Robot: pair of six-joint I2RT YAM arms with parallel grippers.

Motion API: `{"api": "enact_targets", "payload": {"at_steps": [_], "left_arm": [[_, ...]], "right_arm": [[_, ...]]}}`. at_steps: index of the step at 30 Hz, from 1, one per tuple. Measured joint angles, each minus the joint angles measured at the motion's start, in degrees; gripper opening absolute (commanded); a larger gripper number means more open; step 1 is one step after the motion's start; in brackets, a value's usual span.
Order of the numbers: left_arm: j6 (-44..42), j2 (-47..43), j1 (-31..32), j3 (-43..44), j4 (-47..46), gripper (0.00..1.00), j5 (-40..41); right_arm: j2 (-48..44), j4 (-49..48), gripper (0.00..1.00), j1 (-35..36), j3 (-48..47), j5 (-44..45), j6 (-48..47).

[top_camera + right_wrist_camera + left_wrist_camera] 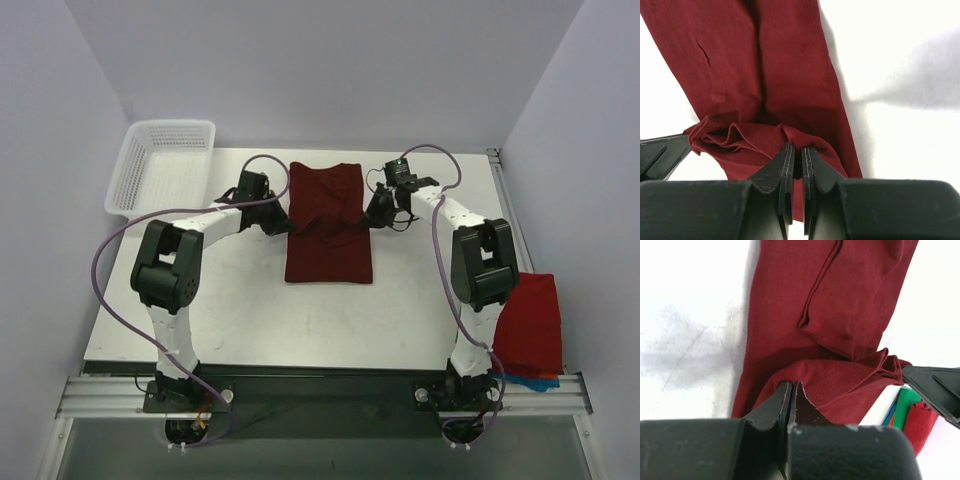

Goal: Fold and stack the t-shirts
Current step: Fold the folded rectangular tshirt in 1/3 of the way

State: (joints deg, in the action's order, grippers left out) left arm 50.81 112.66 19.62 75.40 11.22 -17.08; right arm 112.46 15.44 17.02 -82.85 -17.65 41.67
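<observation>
The dark maroon t-shirt point(328, 250) lies as a long folded strip in the middle of the table. My left gripper point(284, 222) is shut on its left edge and my right gripper point(372, 214) is shut on its right edge, at mid-length. Between them a bunched ridge of cloth is lifted. The left wrist view shows the left gripper point(791, 390) pinching the maroon t-shirt point(840, 300). The right wrist view shows the right gripper point(796, 152) pinching the maroon t-shirt point(765, 65). The brighter red t-shirt point(528, 320) lies at the table's right edge, and a green t-shirt point(907, 405) shows beside it.
A white mesh basket point(160, 165) stands at the back left corner. Purple cables loop from both arms. Blue and orange cloth point(530, 381) peeks from under the red t-shirt near the front right rail.
</observation>
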Motion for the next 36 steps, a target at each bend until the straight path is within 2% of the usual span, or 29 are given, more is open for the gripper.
{"api": "enact_targets", "payload": {"at_steps": [1,4,5,7,8,12,13,14,15,17,18,19,22,25,29,36], "left_arm": [[0.0,0.4,-0.2,0.2,-0.3,0.04,-0.3],[-0.2,1.4,-1.1,1.0,-0.9,0.21,-1.0],[-0.3,1.5,-1.4,1.1,-1.2,0.37,-1.2],[-0.5,1.5,-2.1,1.2,-1.5,0.50,-1.3],[-0.5,1.5,-2.5,1.3,-1.9,0.60,-1.3],[-0.6,0.8,-4.0,1.2,-2.1,0.63,-0.7],[-0.7,0.2,-4.2,1.0,-2.1,0.62,-0.2],[-0.8,-0.5,-4.3,0.8,-2.0,0.59,0.3],[-0.9,-1.4,-4.3,0.5,-2.0,0.53,0.8],[-1.0,-3.2,-3.8,0.2,-2.1,0.35,1.6],[-1.1,-4.0,-3.3,0.1,-2.3,0.29,1.9],[-1.2,-4.4,-2.6,0.1,-2.7,0.17,1.9],[-1.4,-3.8,0.0,1.6,-3.9,0.06,0.9],[-1.5,0.0,2.8,5.2,-5.3,0.01,-0.9],[-1.5,6.6,5.0,9.7,-6.3,0.00,-3.0],[-0.8,13.6,2.8,9.9,-8.1,0.00,-5.0]], "right_arm": [[0.6,0.0,0.00,-0.2,-0.6,-0.3,-0.2],[2.3,0.0,0.23,-1.2,-2.3,-1.3,-1.1],[2.6,0.1,0.38,-1.5,-2.7,-1.6,-1.4],[3.1,0.3,0.47,-2.1,-3.7,-2.0,-2.2],[3.3,0.3,0.52,-2.4,-4.3,-2.3,-2.8],[3.2,0.2,0.49,-3.1,-5.6,-2.2,-4.5],[3.1,0.3,0.47,-3.1,-5.6,-2.0,-4.7],[2.9,0.4,0.39,-3.1,-5.4,-1.7,-4.9],[2.5,0.5,0.35,-3.0,-5.2,-1.5,-5.2],[1.7,0.8,0.23,-2.3,-4.7,-1.0,-5.7],[1.4,0.9,0.21,-1.8,-4.7,-0.8,-5.9],[1.1,0.8,0.20,-1.2,-4.7,-0.9,-5.9],[1.0,-0.5,0.15,1.2,-4.7,-1.8,-5.8],[1.6,-3.1,0.14,3.4,-4.8,-4.9,-5.2],[5.3,-7.2,0.13,4.5,-7.0,-9.3,-3.5],[15.3,-11.8,0.11,4.0,-10.9,-13.6,-0.8]]}}
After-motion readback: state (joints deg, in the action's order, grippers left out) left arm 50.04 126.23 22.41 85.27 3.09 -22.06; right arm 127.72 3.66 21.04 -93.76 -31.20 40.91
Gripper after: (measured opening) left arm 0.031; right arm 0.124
